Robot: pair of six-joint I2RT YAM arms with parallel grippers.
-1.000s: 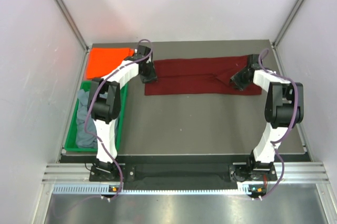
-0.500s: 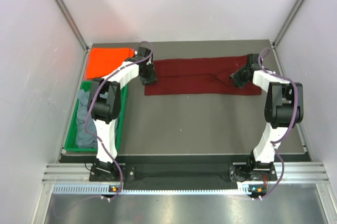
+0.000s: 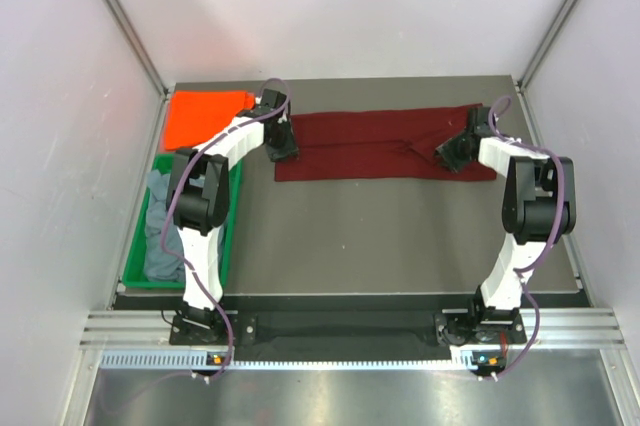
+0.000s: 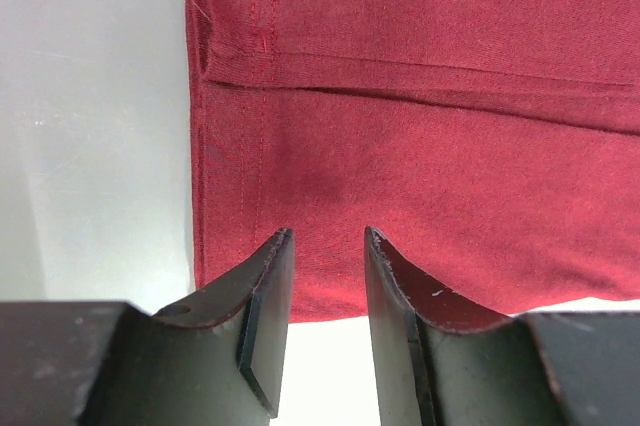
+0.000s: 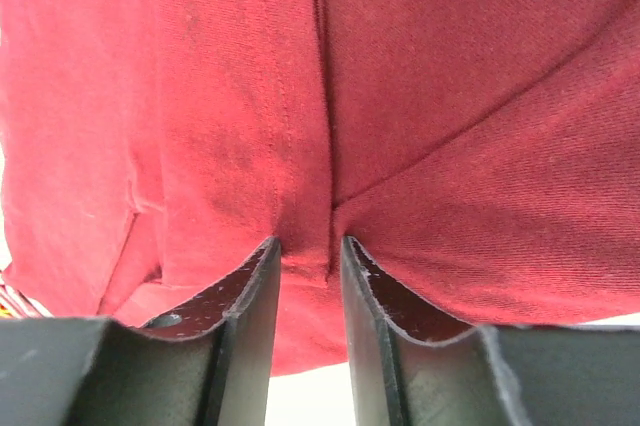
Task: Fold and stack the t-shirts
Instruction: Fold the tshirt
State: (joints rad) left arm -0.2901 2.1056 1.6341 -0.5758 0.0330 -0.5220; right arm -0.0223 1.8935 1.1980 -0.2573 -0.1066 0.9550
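The maroon t-shirt [image 3: 370, 144] lies folded into a long strip across the back of the table. My left gripper [image 3: 283, 149] stands open at its left end. In the left wrist view the flat cloth [image 4: 430, 96] lies under the left gripper [image 4: 327, 238], with bare table showing between the fingers. My right gripper [image 3: 450, 156] is at the strip's right end. In the right wrist view the right gripper [image 5: 310, 243] is closing over a ridge of the maroon cloth [image 5: 450, 96], and creases run out from near its fingertips. The orange t-shirt [image 3: 200, 118] lies folded at the back left. The grey-blue t-shirt [image 3: 160, 236] sits crumpled in the tray.
A green plastic tray [image 3: 150, 284] stands along the table's left edge, in front of the orange shirt. White walls close in the table at the left, the right and the back. Grey table surface [image 3: 380, 236] stretches between the maroon strip and the arm bases.
The right gripper's jaws have narrowed over the cloth and it has shifted slightly left and toward the back. The left arm has not moved.
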